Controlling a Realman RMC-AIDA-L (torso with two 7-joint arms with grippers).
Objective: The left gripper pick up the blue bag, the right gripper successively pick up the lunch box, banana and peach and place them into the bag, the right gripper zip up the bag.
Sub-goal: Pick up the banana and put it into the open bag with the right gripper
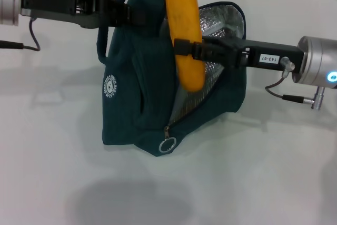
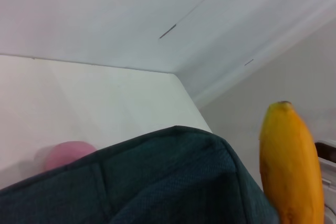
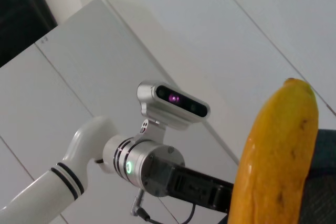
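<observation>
The blue bag point(image 1: 147, 93) hangs above the white table, its mouth open and the silver lining point(image 1: 221, 25) showing. My left gripper point(image 1: 129, 15) is shut on its fabric near the top. Over the open mouth my right gripper point(image 1: 187, 47) is shut on the banana point(image 1: 181, 3), which hangs upright with its lower end in front of the lining. The banana point(image 2: 291, 166) also rises beside the bag's fabric point(image 2: 157, 182) in the left wrist view. The peach point(image 2: 65, 153) lies on the table beyond the bag. The lunch box does not show in any view.
White table point(image 1: 253, 172) spreads around the bag on all sides. The ring zip pull point(image 1: 168, 145) hangs at the bag's near corner. In the right wrist view the left arm's cuff point(image 3: 128, 167) with its green light sits behind the banana point(image 3: 278, 161).
</observation>
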